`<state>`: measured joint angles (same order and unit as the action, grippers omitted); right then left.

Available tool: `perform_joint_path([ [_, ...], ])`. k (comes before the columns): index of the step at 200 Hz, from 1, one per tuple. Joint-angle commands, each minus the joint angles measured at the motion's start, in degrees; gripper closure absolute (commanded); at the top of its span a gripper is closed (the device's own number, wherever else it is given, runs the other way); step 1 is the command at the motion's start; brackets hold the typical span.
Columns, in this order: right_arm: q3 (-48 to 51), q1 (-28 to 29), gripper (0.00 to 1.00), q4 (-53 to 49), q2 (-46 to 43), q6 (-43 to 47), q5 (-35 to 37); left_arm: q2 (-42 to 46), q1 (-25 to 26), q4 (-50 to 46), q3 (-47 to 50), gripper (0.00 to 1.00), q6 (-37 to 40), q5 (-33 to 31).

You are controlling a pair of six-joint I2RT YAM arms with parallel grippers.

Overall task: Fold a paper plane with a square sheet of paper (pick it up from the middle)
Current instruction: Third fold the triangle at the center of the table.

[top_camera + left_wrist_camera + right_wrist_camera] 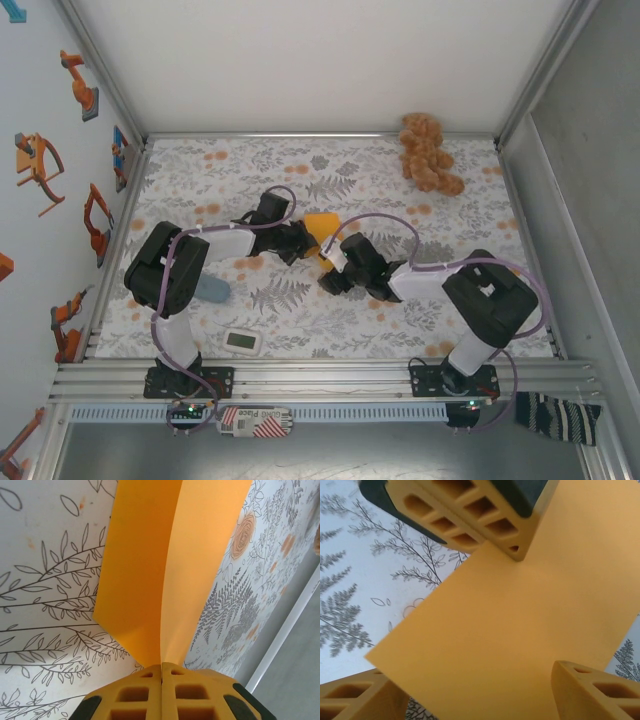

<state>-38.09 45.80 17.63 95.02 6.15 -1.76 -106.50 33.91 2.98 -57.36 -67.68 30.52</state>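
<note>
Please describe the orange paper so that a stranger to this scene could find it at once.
Start at the flowered cloth and go to its middle. The orange paper is pinched there in the left hand, close to the right hand. It is plain and bright, unlike the cloth's small pale flowers and the tan plush toy.

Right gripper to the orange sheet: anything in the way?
Nothing visible. In the right wrist view the square sheet of paper spans the gap between the fingers of the open right gripper. The only other thing touching it is the left gripper, shut on the sheet's fold.
</note>
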Motion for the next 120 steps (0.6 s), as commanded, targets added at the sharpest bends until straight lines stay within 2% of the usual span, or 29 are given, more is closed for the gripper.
perform_joint_path([
  [1,1.22,0.45,0.31,7.88,-0.42,4.21,5.33,-0.58,-0.27,-1.66,-1.44,0.97,1.15,0.86],
  [33,3.07,0.47,0.37,9.71,-3.03,4.58,4.01,-0.85,-0.17,-1.75,-1.50,0.97,1.08,0.70],
  [67,2.87,0.43,0.48,8.10,-4.54,4.57,0.89,-1.22,-0.01,-1.68,-1.48,0.97,1.21,0.77],
  [100,1.35,0.41,0.60,6.57,-3.91,4.40,-2.43,-1.16,0.01,-1.64,-1.33,0.96,1.07,0.68],
  [120,0.15,0.47,0.72,4.52,-3.35,5.07,-4.02,-0.88,0.10,-1.49,-1.06,0.97,0.93,0.59],
])
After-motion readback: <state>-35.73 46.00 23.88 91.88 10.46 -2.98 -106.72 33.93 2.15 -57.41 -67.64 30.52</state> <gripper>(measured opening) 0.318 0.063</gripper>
